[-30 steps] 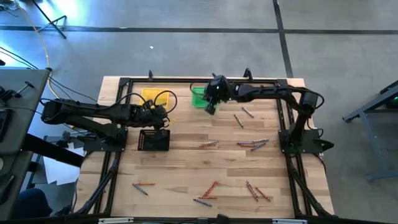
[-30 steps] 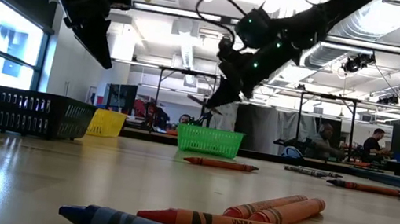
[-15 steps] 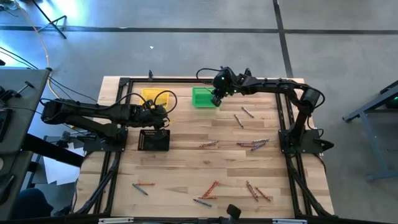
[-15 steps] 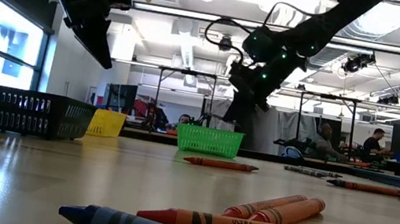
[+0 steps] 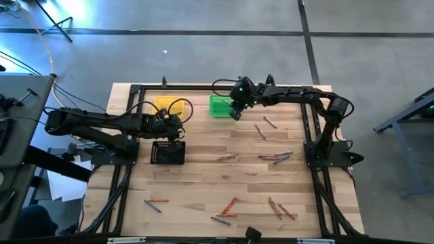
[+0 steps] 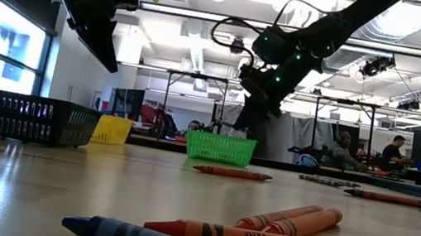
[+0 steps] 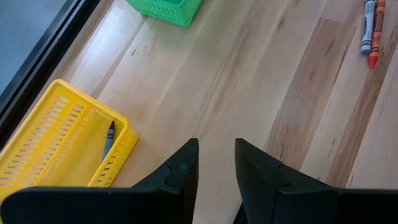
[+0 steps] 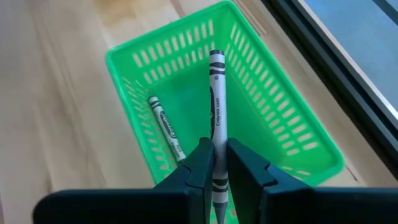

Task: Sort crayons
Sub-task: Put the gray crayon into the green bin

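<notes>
Right hand (image 8: 216, 163) pinches a grey paper-wrapped crayon (image 8: 216, 106).

Right arm stretched across, right tool (image 8: 216, 163) pinching (narrow gap), left tool (image 7: 216, 163) hovering, slightly parted.

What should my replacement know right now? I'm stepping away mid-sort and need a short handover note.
Right gripper: over the green bin, a grey crayon between its fingers, not yet dropped.
Left gripper: empty, fingers apart, waiting by the yellow bin.
Done: one grey crayon lies in the green bin, one dark crayon in the yellow bin.
Left: the crayons scattered across the table, orange-red and grey.
</notes>
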You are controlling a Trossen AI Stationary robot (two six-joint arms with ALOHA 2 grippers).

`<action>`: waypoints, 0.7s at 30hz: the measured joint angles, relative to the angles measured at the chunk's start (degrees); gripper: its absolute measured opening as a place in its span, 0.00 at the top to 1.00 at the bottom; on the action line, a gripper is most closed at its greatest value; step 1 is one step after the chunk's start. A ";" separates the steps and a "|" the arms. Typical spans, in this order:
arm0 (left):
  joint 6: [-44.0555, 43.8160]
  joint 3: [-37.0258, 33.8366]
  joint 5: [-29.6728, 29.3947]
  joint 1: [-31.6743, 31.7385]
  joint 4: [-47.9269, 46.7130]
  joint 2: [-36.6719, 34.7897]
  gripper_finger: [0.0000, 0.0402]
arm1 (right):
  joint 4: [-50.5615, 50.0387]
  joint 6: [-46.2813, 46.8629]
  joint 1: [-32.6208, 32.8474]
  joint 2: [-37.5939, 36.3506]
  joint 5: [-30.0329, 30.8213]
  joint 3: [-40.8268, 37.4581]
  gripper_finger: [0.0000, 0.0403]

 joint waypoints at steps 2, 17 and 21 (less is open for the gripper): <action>0.00 0.00 0.00 0.00 0.00 0.00 0.78 | 0.02 -0.03 0.00 0.00 0.02 0.00 0.91; -0.02 0.00 0.02 0.00 0.00 0.00 0.78 | 0.11 -0.99 0.09 0.00 -2.58 0.00 0.91; -0.02 -0.01 0.02 0.00 0.00 0.00 0.78 | 0.11 -2.63 0.09 0.00 -2.54 0.00 0.91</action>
